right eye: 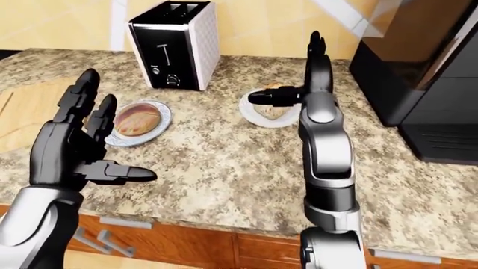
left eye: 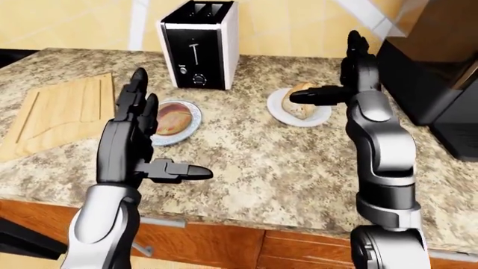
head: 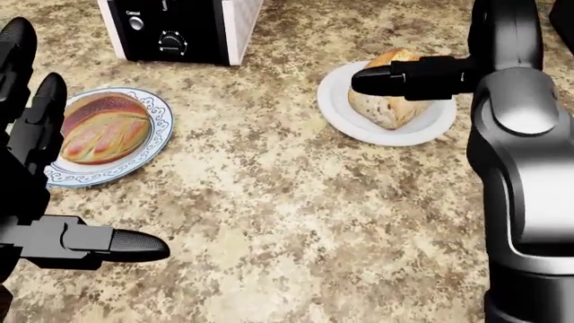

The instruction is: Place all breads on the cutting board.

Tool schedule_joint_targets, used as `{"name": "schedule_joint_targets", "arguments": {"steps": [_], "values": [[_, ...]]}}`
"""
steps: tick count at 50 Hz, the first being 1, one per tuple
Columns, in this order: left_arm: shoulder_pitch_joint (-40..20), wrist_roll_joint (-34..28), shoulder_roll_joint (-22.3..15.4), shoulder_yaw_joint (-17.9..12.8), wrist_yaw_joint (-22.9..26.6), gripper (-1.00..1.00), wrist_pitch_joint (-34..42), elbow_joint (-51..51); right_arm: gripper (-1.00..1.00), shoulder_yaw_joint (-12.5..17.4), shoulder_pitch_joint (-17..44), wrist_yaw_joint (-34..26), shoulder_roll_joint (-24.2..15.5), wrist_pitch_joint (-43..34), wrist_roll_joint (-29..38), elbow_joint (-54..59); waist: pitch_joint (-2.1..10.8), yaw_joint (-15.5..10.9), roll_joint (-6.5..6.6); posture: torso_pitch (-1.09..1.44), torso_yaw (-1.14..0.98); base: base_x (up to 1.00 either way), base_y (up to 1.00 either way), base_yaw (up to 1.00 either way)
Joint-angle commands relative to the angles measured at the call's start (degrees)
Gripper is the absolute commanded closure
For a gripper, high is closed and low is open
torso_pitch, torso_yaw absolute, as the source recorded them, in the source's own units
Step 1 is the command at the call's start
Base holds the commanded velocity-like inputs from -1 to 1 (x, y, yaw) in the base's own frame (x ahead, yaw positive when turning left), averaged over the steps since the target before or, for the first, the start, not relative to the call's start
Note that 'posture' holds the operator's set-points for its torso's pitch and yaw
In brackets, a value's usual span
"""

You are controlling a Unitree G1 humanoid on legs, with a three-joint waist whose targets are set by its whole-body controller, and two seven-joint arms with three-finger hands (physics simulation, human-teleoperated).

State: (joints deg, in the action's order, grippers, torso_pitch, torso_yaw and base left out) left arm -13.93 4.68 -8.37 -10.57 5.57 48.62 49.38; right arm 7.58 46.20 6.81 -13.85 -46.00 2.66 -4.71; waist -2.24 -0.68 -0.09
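A round brown loaf (head: 103, 128) lies on a blue-patterned plate (head: 159, 138) at the left of the head view. A crusty pale loaf (head: 387, 108) lies on a white plate (head: 334, 108) at the upper right. The wooden cutting board (left eye: 60, 112) lies at the far left of the counter in the left-eye view. My left hand (head: 89, 155) is open and empty, raised just left of the patterned plate. My right hand (left eye: 327, 70) is open, fingers up, with its thumb (head: 395, 77) stretched across the top of the crusty loaf.
A black and white toaster (left eye: 200, 45) stands beyond the plates. A black coffee machine (left eye: 433, 73) stands at the right. The granite counter's near edge (left eye: 224, 216) runs above wooden drawers.
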Motion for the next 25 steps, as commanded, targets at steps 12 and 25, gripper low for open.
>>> {"name": "schedule_joint_targets", "arguments": {"steps": [12,25], "values": [[-0.3,-0.5,0.3,0.3,0.1,-1.00,-4.1,-0.3,-1.00,-2.7,6.4,-3.0,-1.2,10.7,9.2,12.0,1.57,0.1,0.20,0.00,0.00,0.00,0.00,0.00],[-0.8,-0.8,0.2,0.6,0.1,-1.00,-3.2,0.2,-1.00,-3.7,7.6,-7.2,0.0,12.2,17.3,17.4,1.93,0.2,0.17,0.00,0.00,0.00,0.00,0.00]]}}
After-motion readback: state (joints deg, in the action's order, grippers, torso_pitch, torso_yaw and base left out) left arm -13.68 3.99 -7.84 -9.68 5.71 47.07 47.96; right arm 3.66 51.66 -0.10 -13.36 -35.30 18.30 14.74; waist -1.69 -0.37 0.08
